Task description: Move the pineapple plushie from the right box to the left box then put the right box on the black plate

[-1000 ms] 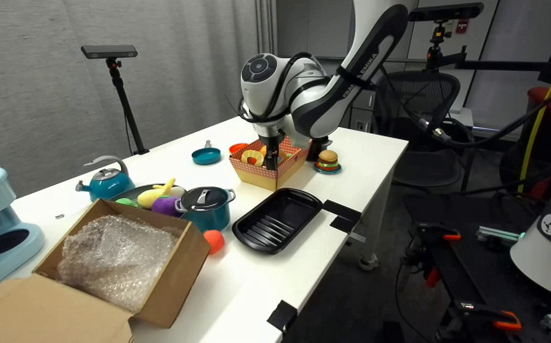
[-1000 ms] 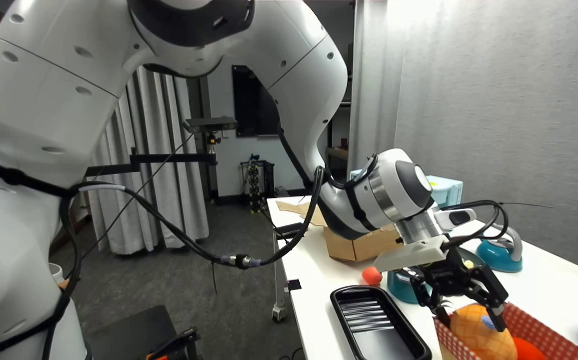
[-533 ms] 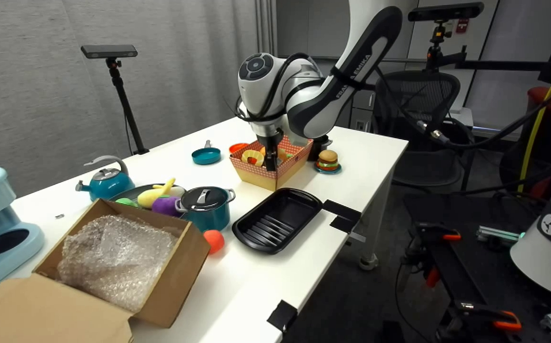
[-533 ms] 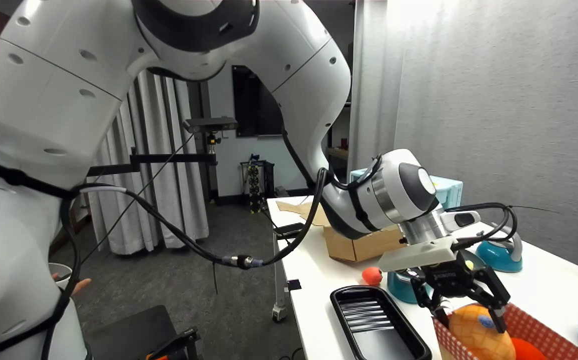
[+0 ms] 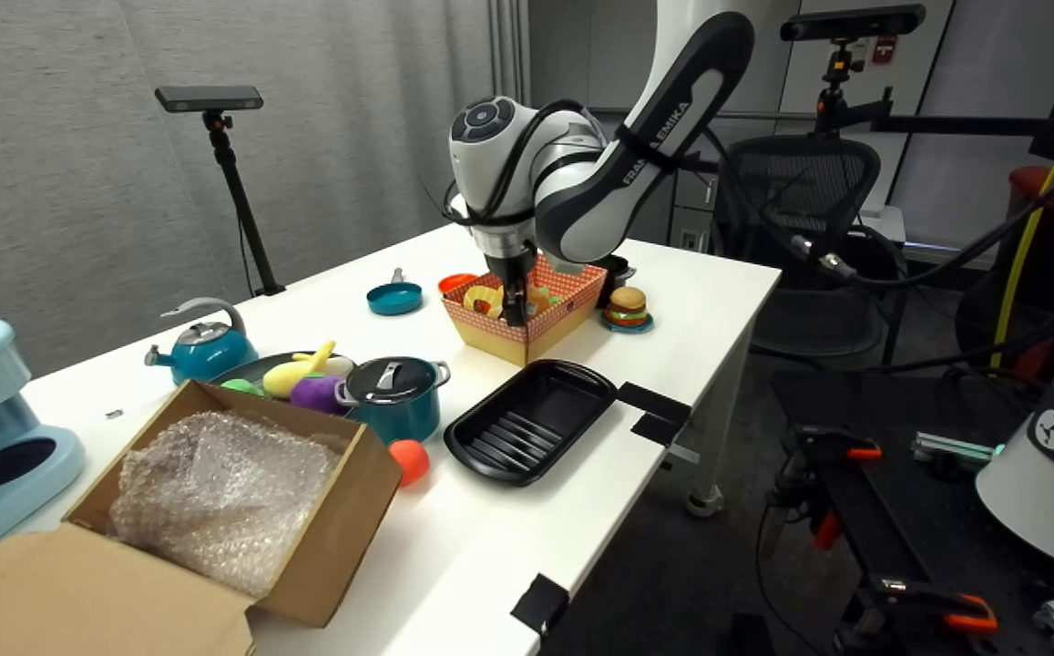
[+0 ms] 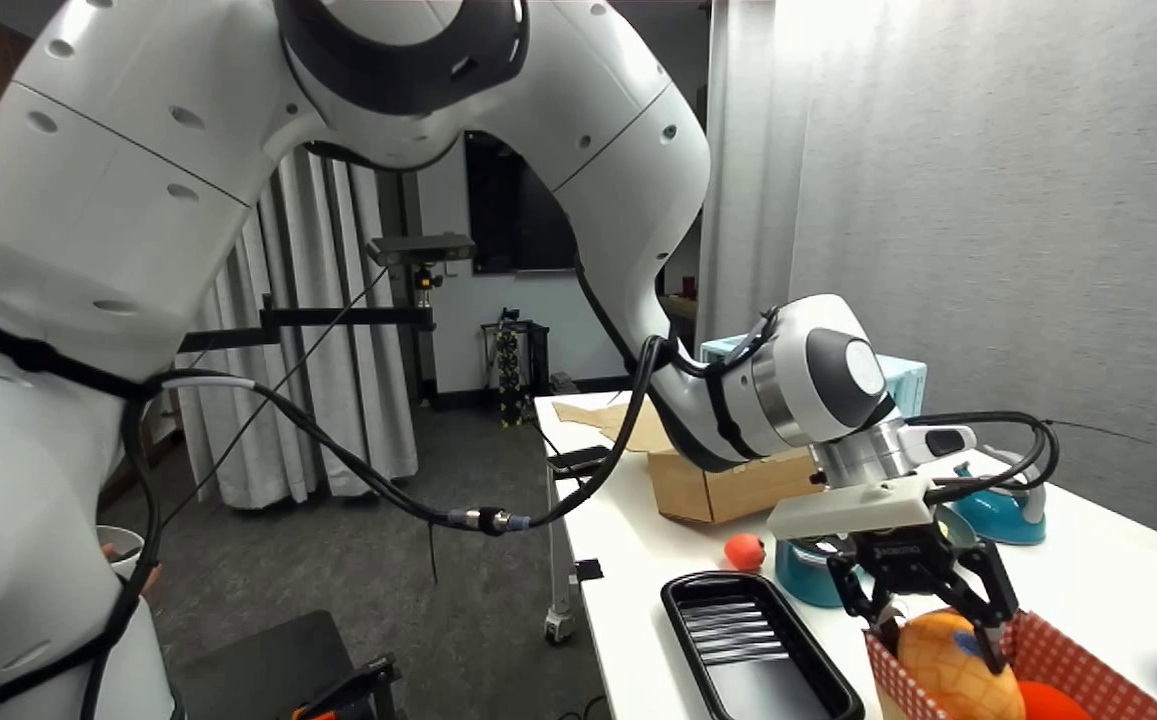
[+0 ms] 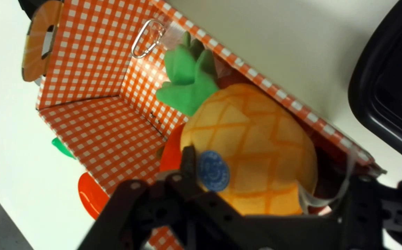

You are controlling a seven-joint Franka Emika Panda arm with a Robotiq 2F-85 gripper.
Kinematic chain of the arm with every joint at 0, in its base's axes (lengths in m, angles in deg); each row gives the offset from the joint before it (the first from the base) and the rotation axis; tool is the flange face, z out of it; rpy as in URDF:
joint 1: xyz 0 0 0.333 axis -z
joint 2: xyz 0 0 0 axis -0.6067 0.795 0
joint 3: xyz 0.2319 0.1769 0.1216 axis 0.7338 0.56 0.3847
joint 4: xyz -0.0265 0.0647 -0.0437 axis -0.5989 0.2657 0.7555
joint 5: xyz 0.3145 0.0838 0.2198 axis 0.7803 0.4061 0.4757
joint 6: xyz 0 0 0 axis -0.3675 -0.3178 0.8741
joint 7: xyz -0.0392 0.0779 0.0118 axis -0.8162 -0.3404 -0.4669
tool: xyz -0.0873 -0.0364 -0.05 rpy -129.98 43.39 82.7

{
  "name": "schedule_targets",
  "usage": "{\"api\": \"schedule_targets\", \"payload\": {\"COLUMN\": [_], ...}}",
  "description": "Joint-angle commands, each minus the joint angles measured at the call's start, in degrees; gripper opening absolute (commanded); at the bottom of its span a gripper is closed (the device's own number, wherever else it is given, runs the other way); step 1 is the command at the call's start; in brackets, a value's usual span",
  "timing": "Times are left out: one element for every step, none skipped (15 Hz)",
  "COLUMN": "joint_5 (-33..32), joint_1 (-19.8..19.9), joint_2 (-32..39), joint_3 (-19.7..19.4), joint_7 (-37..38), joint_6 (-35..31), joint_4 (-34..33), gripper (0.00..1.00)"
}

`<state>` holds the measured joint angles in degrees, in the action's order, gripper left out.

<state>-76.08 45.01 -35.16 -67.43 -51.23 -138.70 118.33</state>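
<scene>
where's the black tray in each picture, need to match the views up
In an exterior view: the black tray is near the middle, just below the checked box.
In an exterior view: the black tray is at the bottom, right of centre, left of the box.
In the wrist view: the black tray is upper right, partly cut off.
Shared landmark: the checked box, beside the tray in all three.
</scene>
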Motion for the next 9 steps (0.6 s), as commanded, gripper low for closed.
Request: {"api": "schedule_targets", "payload": {"joint_5": [2.8,2.9,2.4,1.2,-1.9,-3.2,-4.2,-5.1,-5.6], "joint_1": [0.1,0.0,-0.4,-1.4,-3.4,-4.4,-5.1,-6.0,-6.5], "joint_2": [1.5,1.5,1.4,1.2,0.9,0.3,-0.1,-0.8,-1.4], "joint_3": [-0.1,-0.2,-0.6,-1.5,-3.5,-4.3,-5.0,-5.4,-5.5], "joint_7": [-2.5,-2.5,-1.9,-0.7,2.3,4.0,5.4,7.0,8.3], "joint_6": [0.3,0.4,0.7,1.5,2.3,2.8,3.2,4.1,4.7], "joint_4": [-2.1,-2.1,-2.1,-2.2,-2.3,-2.1,-2.0,-1.7,-1.5], "gripper": [0.49,0.42,0.36,0.28,0.22,0.15,0.12,0.11,0.07]}}
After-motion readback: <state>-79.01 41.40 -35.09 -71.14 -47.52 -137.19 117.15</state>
